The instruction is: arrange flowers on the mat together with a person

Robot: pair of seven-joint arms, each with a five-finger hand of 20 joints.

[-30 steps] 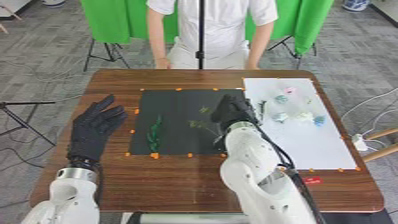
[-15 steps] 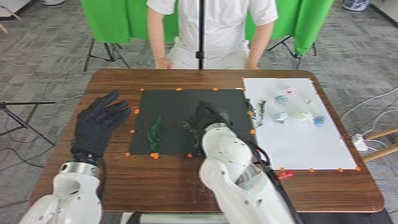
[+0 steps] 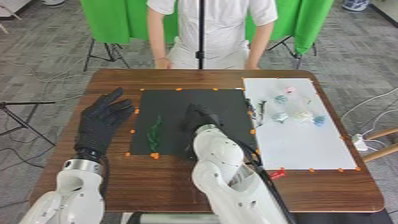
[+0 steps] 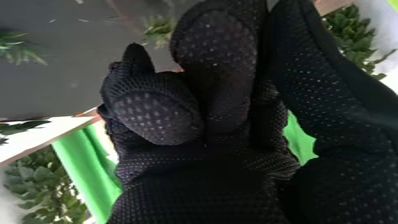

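Left hand [image 3: 95,125] hangs just left of the mat [image 3: 178,98], fingers loose, holding nothing. Inside the mat's left edge lies a green stem [image 3: 154,134], its long axis pointing away from the robot. Over the mat's middle is the right hand [image 3: 201,119], fingers curled, nothing visible in its grasp; a sprig [image 4: 160,30] lies near its fingertips. Right of the mat, blooms [image 3: 305,116] lie on a white sheet [image 3: 306,150], nearer the right hand, likely the one to fetch them. Brown table [image 3: 160,187] surrounds the mat; green cloth [image 3: 114,20] hangs beyond.

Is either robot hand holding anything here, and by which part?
The left hand holds nothing; whether the right hand, over the dark mat, holds anything cannot be told.
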